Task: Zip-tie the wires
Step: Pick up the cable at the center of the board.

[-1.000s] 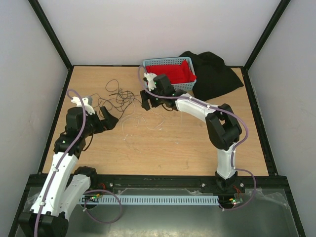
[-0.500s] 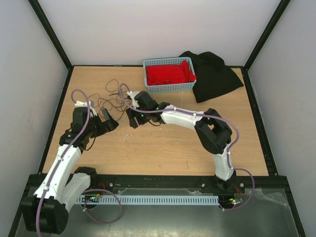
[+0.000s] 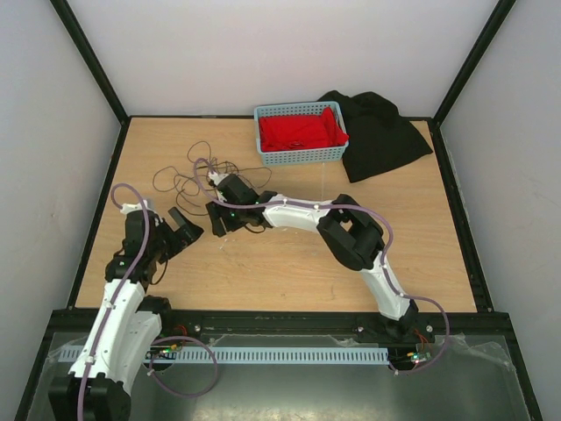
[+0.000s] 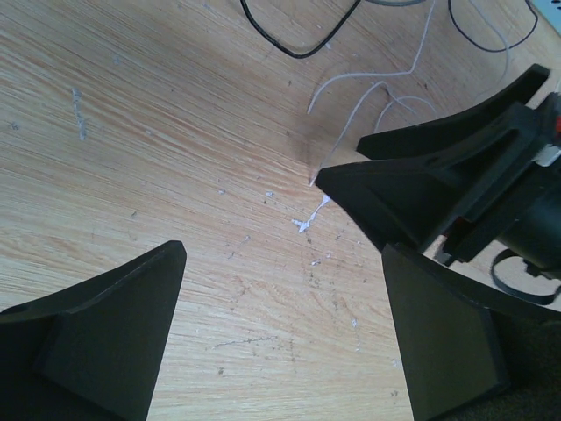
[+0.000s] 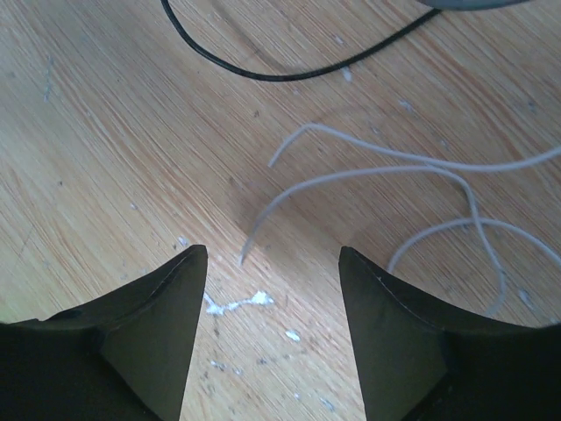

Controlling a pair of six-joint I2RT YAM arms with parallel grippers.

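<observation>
The wires [image 3: 200, 172] lie as a loose tangle of black loops on the left half of the table. A few whitish strands [image 5: 396, 164] curl just ahead of my right gripper [image 5: 272, 254], with one strand end between its open jaws. A black strand [image 5: 289, 74] runs beyond them. My right gripper [image 3: 217, 221] is low over the table, at the near edge of the tangle. My left gripper [image 3: 186, 224] is open and empty just left of it. The left wrist view shows the left gripper [image 4: 280, 263], the right gripper's fingers [image 4: 421, 189] and the whitish strands [image 4: 372, 88]. I cannot make out the zip tie.
A blue basket [image 3: 266, 155] holding a red cloth [image 3: 300, 130] stands at the back centre. A black cloth [image 3: 382, 136] lies to its right. White flecks [image 5: 235, 304] mark the wood under the right gripper. A black frame runs round the table.
My right arm has swung from beside the basket leftwards and nearer, across the tangle, to a spot next to the left gripper. My left gripper has drawn back a little toward me.
</observation>
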